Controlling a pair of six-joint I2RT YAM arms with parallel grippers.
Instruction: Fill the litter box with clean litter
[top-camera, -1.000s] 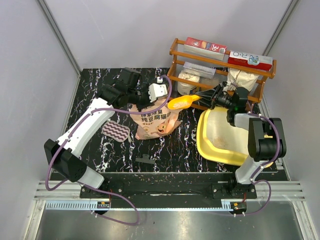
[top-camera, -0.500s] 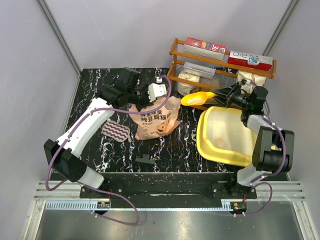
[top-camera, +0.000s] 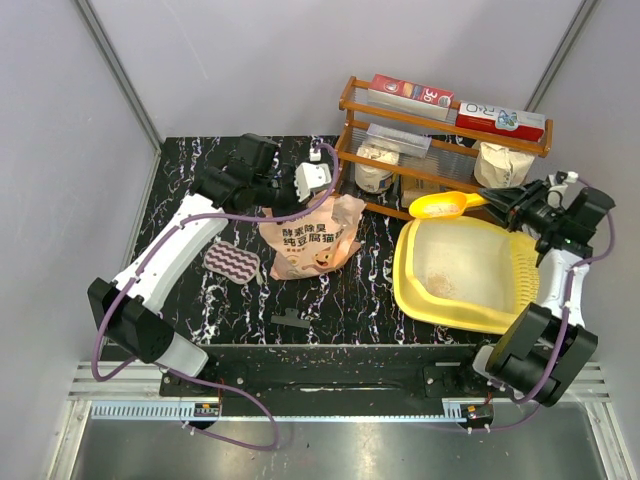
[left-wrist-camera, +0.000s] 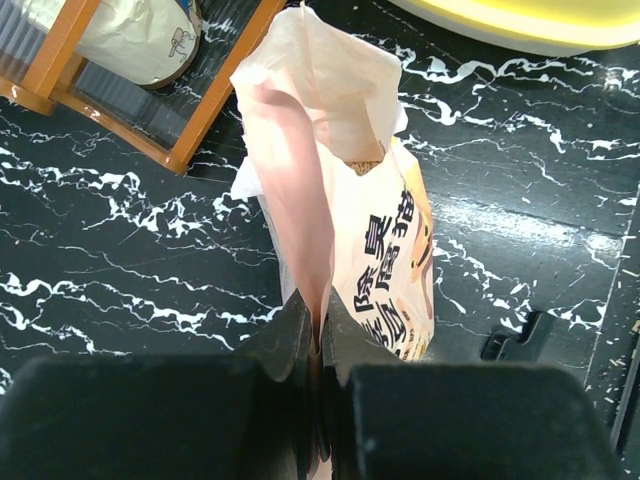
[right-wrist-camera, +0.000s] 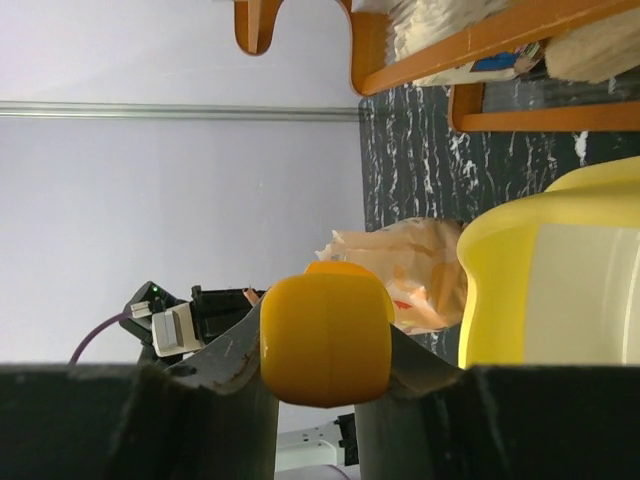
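The yellow litter box (top-camera: 415, 290) sits at the right of the table, with a thin scatter of pale granules (top-camera: 440, 281) on its floor; its wall shows in the right wrist view (right-wrist-camera: 560, 280). The peach-orange litter bag (top-camera: 310, 240) stands left of it, mouth open. My left gripper (top-camera: 298, 197) is shut on the bag's top edge (left-wrist-camera: 318, 290), holding it upright. My right gripper (top-camera: 500, 203) is shut on the handle (right-wrist-camera: 325, 340) of a yellow-orange scoop (top-camera: 440, 206), held level above the box's far rim.
A wooden rack (top-camera: 440, 150) with boxes and white sacks stands behind the litter box. A striped pad (top-camera: 233, 263) and a small black piece (top-camera: 290, 320) lie on the black marble table (top-camera: 200, 300). Grey walls close in on both sides.
My right arm has swung right, carrying the scoop from beside the bag to above the litter box's far rim. The left gripper keeps its hold on the bag.
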